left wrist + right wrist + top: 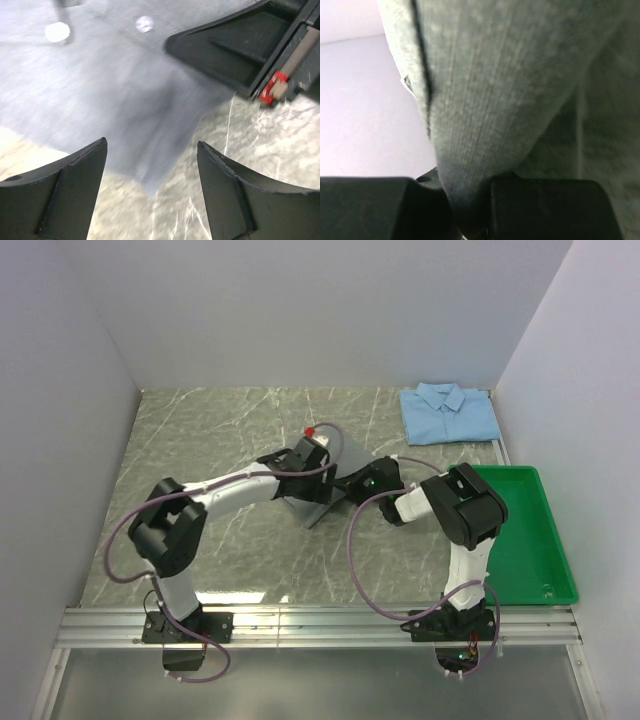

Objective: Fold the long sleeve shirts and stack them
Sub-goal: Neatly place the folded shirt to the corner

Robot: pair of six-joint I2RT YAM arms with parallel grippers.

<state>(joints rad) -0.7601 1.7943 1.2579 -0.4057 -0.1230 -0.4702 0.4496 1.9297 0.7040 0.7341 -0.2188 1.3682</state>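
Both arms bend inward and meet over the grey shirt (pixel 320 508), left of the green tray (pixel 560 550). The wrist views show the grips. The left gripper (pixel 150 150) has its jaws wide apart above a shirt corner, and the right gripper (pixel 470 200) has its jaws clamped on grey cloth. The light blue shirt (pixel 448 412) lies folded beyond the tray.

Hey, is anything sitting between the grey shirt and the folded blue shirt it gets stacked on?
Nothing visible. Only bare table lies between the grey shirt and the blue shirt; the green tray sits off that path, along the right edge.
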